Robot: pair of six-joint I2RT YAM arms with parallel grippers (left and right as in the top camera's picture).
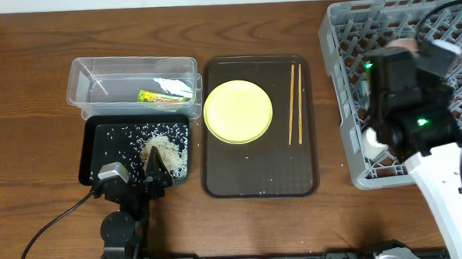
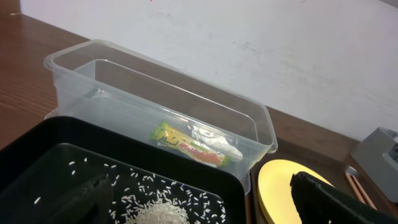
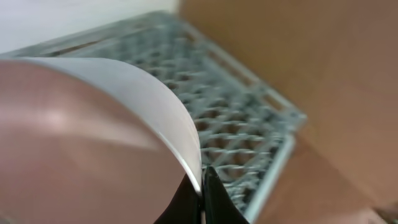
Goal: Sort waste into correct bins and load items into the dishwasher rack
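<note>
1. At the left gripper (image 2: 200, 186) – gapes wide, low over rice grains (image 1: 165, 152) in the black tray (image 1: 92, 163).
2. At the right gripper (image 3: 200, 190) – pinches the white bowl (image 3: 93, 137) by its rim, over the grey rack (image 1: 346, 85).
3. In the clear tub (image 1: 84, 77), wrapper (image 1: 163, 95); on the brown tray (image 1: 256, 175), plate (image 1: 238, 111) beside chopsticks (image 1: 295, 103), apart.

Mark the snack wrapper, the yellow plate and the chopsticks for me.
Snack wrapper (image 2: 189, 144), left wrist view: middle of its green-and-yellow part.
Yellow plate (image 1: 238, 111), overhead view: centre of its face.
Chopsticks (image 1: 295, 103), overhead view: mid-length of the pair.
</note>
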